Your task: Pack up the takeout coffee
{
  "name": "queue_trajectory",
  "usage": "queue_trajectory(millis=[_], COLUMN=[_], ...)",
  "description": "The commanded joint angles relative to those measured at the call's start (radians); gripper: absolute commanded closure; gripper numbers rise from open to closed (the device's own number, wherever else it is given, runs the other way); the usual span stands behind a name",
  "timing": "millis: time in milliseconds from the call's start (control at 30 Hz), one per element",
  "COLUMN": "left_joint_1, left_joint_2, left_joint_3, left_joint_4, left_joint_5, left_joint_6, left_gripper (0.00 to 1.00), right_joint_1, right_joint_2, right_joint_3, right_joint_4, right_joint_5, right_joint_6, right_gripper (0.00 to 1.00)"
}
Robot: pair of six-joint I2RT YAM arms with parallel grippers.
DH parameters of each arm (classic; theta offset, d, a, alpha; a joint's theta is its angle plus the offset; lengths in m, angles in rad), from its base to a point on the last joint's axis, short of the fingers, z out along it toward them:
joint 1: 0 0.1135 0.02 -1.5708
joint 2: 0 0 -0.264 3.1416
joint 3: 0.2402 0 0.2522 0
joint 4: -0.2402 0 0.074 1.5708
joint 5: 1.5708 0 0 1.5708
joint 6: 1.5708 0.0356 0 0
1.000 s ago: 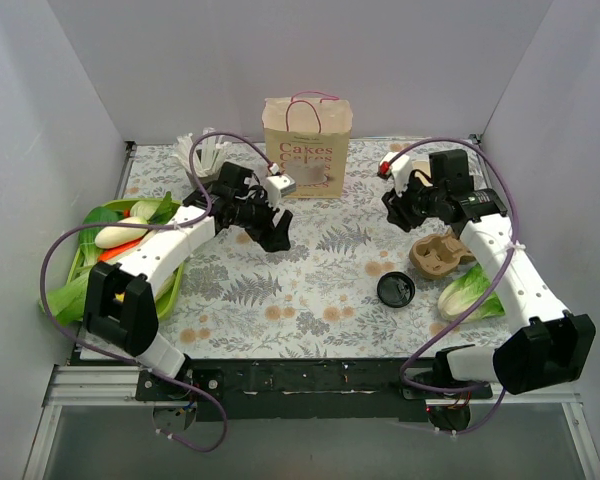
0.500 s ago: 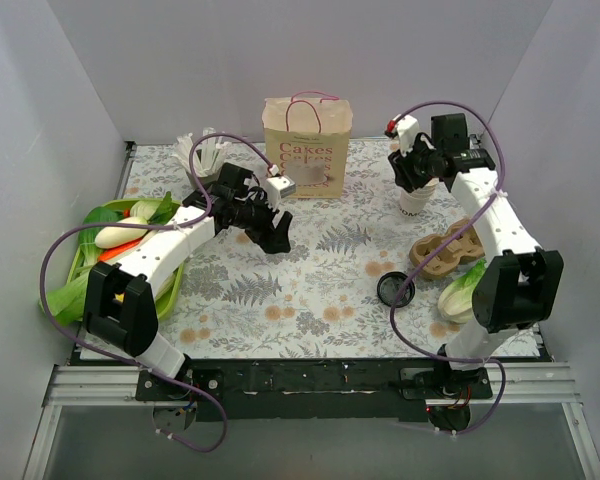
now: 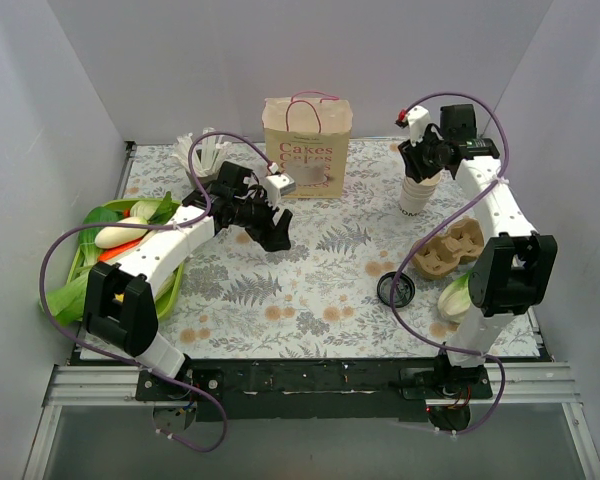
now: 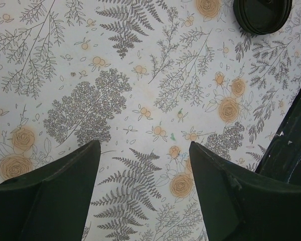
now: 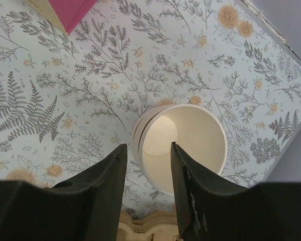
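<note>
The takeout coffee things are in view on the table. A stack of cream paper cups (image 3: 413, 195) stands at the back right. My right gripper (image 3: 420, 165) hangs just above it, open. In the right wrist view its fingers straddle the near left rim of the top cup (image 5: 190, 145), one finger outside the wall and one over the empty inside. My left gripper (image 3: 277, 235) is open over the flowered tablecloth in front of the paper bag (image 3: 308, 145), with nothing between its fingers (image 4: 70, 186).
A flat black lid (image 3: 395, 290) lies near the middle right and shows again as the lid (image 4: 263, 15) in the left wrist view. A cardboard cup carrier (image 3: 450, 250) and a bok choy (image 3: 458, 295) lie by the right arm. A green tray of vegetables (image 3: 85, 262) sits on the left.
My right arm has swung from over the cup carrier back toward the far wall and now hovers above the cup stack. The left arm has not moved.
</note>
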Motion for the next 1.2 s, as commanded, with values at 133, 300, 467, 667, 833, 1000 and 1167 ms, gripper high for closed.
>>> queue_trajectory(millis=[133, 300, 467, 667, 833, 1000, 1167], left_joint_1=[-0.002, -0.004, -0.004, -0.002, -0.004, -0.002, -0.002], left_joint_2=[-0.005, -0.008, -0.009, -0.002, 0.000, 0.005, 0.011], left_joint_3=[0.027, 0.013, 0.007, 0.007, 0.009, 0.007, 0.007], left_joint_4=[0.026, 0.026, 0.027, 0.029, 0.030, 0.033, 0.038], left_joint_5=[-0.005, -0.011, -0.022, -0.019, -0.020, -0.023, -0.009], left_joint_6=[0.006, 0.008, 0.011, 0.012, 0.011, 0.020, 0.015], left_gripper=[0.28, 0.28, 0.28, 0.28, 0.28, 0.28, 0.28], right_joint_1=[-0.040, -0.042, -0.042, -0.040, -0.042, -0.042, -0.033], right_joint_2=[0.040, 0.056, 0.057, 0.059, 0.063, 0.045, -0.010], right_joint_3=[0.040, 0.042, 0.033, 0.036, 0.051, 0.100, 0.042], right_joint_4=[-0.058, -0.078, -0.078, -0.081, -0.092, -0.107, -0.086], right_joint_5=[-0.049, -0.084, -0.092, -0.106, -0.103, -0.095, -0.075], right_joint_6=[-0.007, -0.005, -0.012, -0.013, -0.022, -0.042, -0.123], right_gripper=[0.55, 0.57, 0.60, 0.70, 0.80, 0.98, 0.99])
